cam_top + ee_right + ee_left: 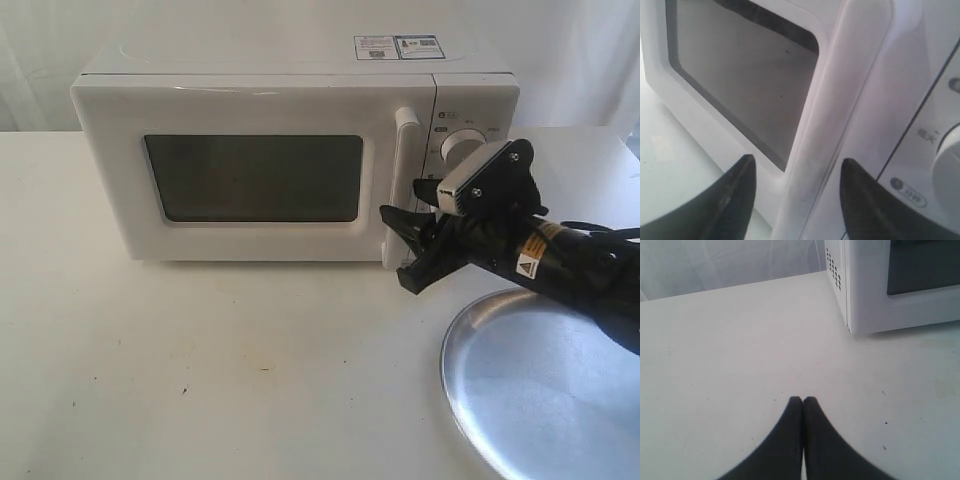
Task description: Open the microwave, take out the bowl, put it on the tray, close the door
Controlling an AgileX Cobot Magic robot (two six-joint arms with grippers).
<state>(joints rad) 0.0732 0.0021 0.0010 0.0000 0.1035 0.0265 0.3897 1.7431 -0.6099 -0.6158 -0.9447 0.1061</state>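
Note:
The white microwave stands at the back of the table with its door shut. My right gripper hovers open just in front of the lower part of the vertical bar handle. In the right wrist view the handle runs between the two spread fingertips of that gripper; no contact shows. The shiny round tray lies under the right arm, near the front right. The bowl is hidden. My left gripper is shut on nothing, over the bare table left of the microwave.
A control panel with a round white dial sits right of the handle. The white tabletop spreads in front of the microwave. A pale curtain hangs behind.

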